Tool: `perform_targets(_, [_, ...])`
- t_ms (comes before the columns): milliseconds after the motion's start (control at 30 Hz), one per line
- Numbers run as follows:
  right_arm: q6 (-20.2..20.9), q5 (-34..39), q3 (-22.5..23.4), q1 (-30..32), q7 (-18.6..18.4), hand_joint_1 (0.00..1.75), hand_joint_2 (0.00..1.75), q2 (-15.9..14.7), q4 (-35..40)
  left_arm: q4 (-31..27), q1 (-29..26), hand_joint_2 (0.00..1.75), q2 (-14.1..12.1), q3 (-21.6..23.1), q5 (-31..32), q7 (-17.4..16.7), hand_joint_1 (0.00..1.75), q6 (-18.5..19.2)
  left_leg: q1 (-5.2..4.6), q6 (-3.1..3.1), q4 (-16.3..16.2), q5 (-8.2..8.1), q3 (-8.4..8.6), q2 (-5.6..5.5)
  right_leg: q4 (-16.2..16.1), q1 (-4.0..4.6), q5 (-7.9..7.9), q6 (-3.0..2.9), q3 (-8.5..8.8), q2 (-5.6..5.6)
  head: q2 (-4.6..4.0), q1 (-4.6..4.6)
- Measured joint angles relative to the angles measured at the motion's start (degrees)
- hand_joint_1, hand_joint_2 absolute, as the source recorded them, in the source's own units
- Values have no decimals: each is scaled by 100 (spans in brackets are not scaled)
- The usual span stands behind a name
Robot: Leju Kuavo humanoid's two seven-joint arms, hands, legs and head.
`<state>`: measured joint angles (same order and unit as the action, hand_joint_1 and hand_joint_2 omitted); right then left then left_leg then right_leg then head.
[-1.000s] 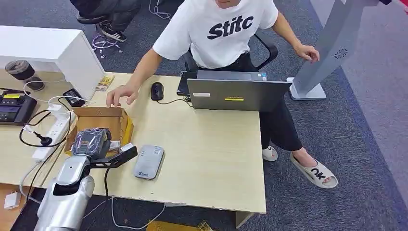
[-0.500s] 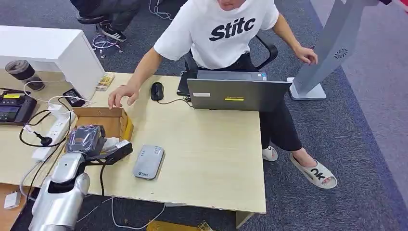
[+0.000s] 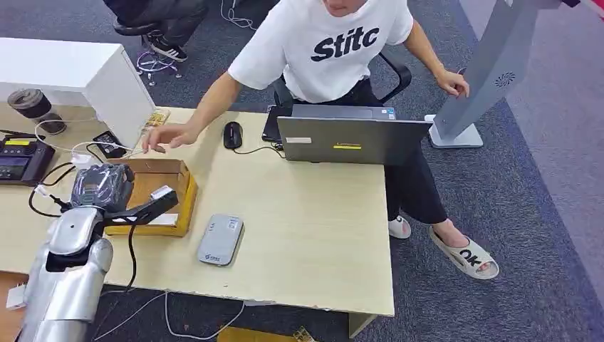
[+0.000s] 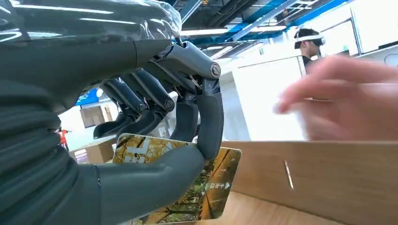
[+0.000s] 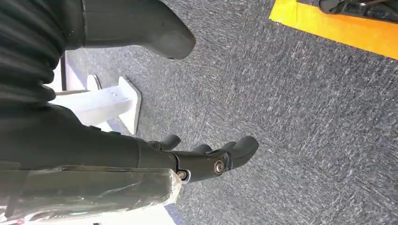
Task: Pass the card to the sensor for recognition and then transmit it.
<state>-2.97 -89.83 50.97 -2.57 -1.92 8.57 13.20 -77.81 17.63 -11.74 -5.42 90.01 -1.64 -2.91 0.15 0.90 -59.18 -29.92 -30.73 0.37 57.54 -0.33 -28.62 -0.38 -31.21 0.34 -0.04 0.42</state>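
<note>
My left hand (image 3: 114, 194) hovers over the open cardboard box (image 3: 171, 171) at the table's left side. In the left wrist view this hand (image 4: 155, 117) pinches a card (image 4: 213, 185) with a yellow-green tree print between thumb and fingers. The card is hidden by the hand in the head view. The grey card sensor (image 3: 220, 239) lies flat on the table, to the right of the box and apart from my hand. My right hand (image 5: 206, 157) hangs over the grey carpet, fingers apart and holding nothing.
A seated person in a white shirt reaches a hand (image 3: 162, 135) toward the far edge of the box. A laptop (image 3: 342, 139) and mouse (image 3: 232, 134) sit at the table's back. A power strip (image 3: 80, 165), cables and a black device (image 3: 20, 160) lie left.
My left hand with the card has moved left, away from the sensor and over the box. The person's hand has shifted left along the back of the box.
</note>
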Motion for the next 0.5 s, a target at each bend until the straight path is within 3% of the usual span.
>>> perform_targets(500, [-4, 0, 0, 0, 24, 0, 175, 0, 0, -105, 64, 175, -192, -101, 0, -88, 175, -7, 1, 0, 0, 0, 0, -1, 0, 0, 0, 0, 0, 0, 0, 0])
